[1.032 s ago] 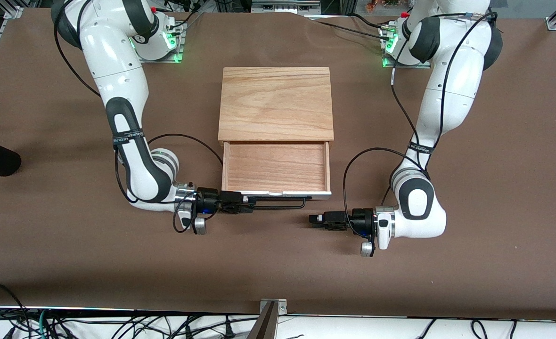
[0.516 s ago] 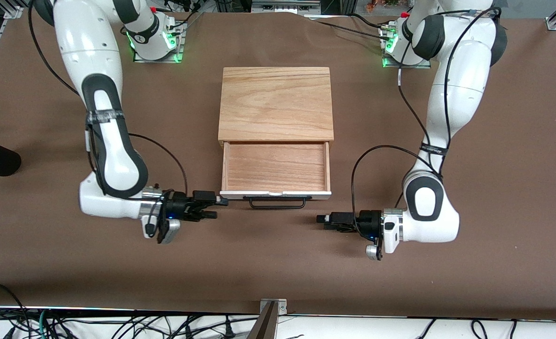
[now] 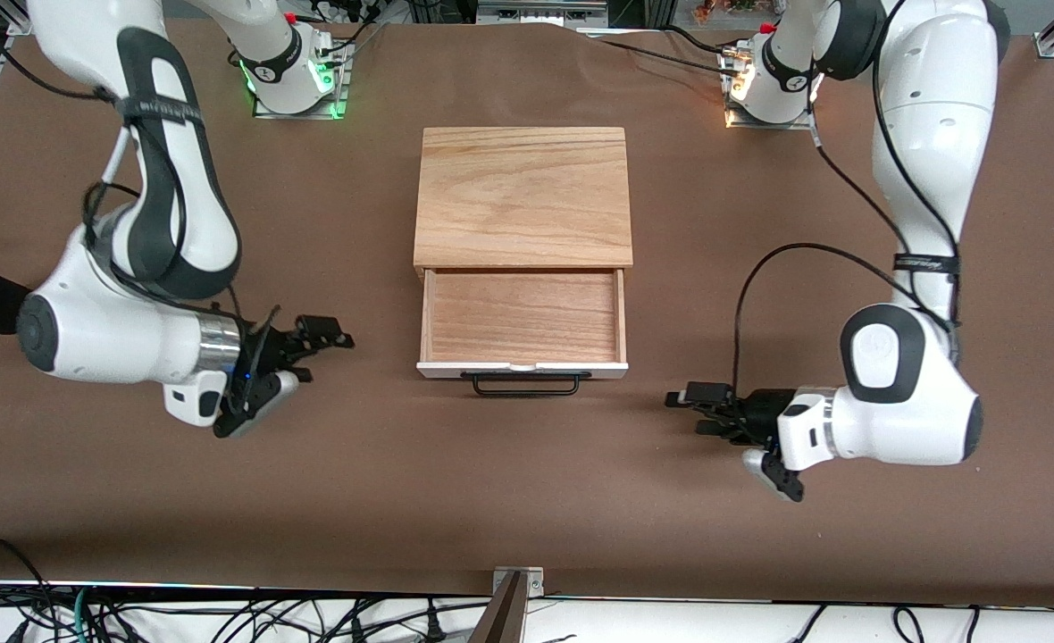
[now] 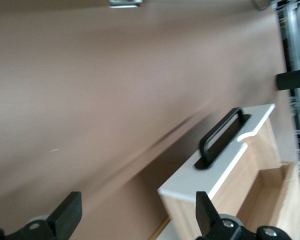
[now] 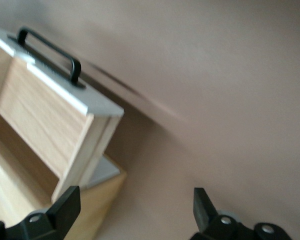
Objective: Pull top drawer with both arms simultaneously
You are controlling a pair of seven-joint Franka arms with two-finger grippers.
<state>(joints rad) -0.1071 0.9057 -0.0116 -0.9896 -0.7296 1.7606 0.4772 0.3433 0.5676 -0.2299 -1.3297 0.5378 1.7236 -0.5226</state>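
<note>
Nearest the front camera, the left claw (image 3: 692,409) hangs well up over bare brown desk (image 3: 527,500) toward the left arm's end, well apart from the drawer. Its fingers (image 4: 70,212) stand wide apart with nothing between them; the left wrist view shows only desk and the drawer's corner through the gap.

A little farther back, the right claw (image 3: 326,335) sits over the desk toward the right arm's end, also clear of the drawer. Its fingers (image 5: 65,202) are likewise spread wide and empty.

Between the two claws, the top drawer (image 3: 522,317) stands pulled out of the cabinet (image 3: 523,196), its light wood floor fully exposed and its white front panel facing the front camera. The black bar handle (image 3: 525,384) on that panel is free; neither claw touches it. Nothing lies inside the drawer.

Farthest back, the cabinet's wood top sits at mid-desk, and the two arm bases stand along the desk's edge there.

By the look of it, the pull itself is done: the drawer is open about as far as its floor reaches, and both claws have let go. What is left seems only to be the arms moving off to rest.
</note>
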